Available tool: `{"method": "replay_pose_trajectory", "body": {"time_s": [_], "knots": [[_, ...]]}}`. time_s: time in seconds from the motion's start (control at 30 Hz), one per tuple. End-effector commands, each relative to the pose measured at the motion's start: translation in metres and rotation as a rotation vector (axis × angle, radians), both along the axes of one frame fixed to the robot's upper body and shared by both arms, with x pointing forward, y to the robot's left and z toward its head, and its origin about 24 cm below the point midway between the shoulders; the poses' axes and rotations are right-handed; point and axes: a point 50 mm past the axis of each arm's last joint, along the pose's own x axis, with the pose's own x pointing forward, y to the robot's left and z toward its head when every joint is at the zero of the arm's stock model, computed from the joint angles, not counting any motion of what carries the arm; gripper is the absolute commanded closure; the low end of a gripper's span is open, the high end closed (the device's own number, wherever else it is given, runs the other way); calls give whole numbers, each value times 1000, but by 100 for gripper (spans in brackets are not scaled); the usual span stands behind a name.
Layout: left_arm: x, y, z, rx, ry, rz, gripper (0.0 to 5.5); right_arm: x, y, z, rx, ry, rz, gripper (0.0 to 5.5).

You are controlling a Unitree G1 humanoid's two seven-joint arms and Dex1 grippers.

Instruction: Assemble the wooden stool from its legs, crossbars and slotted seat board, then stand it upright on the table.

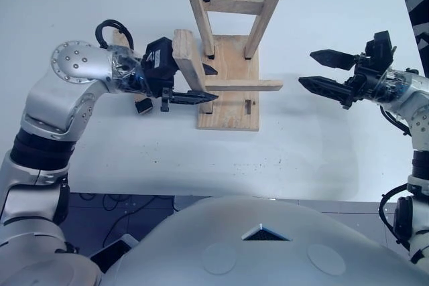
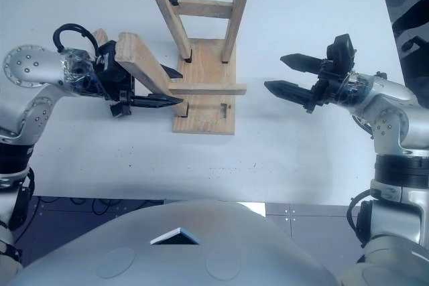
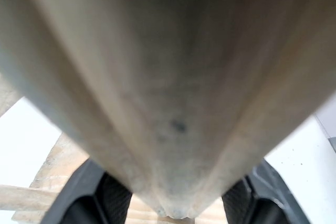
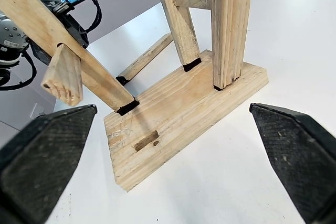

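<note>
Seat board (image 1: 228,108) is laid flat on the table (image 1: 322,145) with its slots up, so legs can be pushed in from above. Two far legs (image 1: 196,5) are seated in it and tied by a crossbar (image 1: 234,5). A third leg (image 1: 188,55) is clamped by the left gripper (image 1: 211,85) just above the near-left slot, probably to keep it seated and steady. Its side bar (image 1: 248,85) juts out over the empty slot (image 4: 146,141). The right gripper (image 1: 305,67) is held wide open with nothing in it, just off the board's right edge and level with that bar's free end. A spare wooden piece (image 4: 144,64), likely the fourth leg, is left lying on the table beside the board. The stool is judged not yet ready to be turned upright.
</note>
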Motion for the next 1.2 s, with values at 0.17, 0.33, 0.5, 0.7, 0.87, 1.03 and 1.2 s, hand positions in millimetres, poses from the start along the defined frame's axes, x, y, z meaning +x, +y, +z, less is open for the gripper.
{"method": "replay_pose_trajectory", "body": {"time_s": [0.17,0.33,0.5,0.7,0.87,1.03,1.2], "knots": [[-74,25,-132,326,708,149,349,6,2,0,-33,9,-4,10],[-55,37,-122,374,665,138,349,8,-1,1,-47,13,-17,10],[-48,40,-119,458,582,91,349,6,0,-6,-35,20,-41,10],[-78,27,-129,493,538,32,349,8,-1,-13,-19,17,-75,10],[-71,26,-123,503,474,22,349,9,-1,-17,-16,12,-105,10],[-64,27,-118,525,446,7,349,4,0,-26,-8,25,-138,10],[-70,24,-110,564,408,-21,349,2,0,-30,-6,32,-163,10]]}}
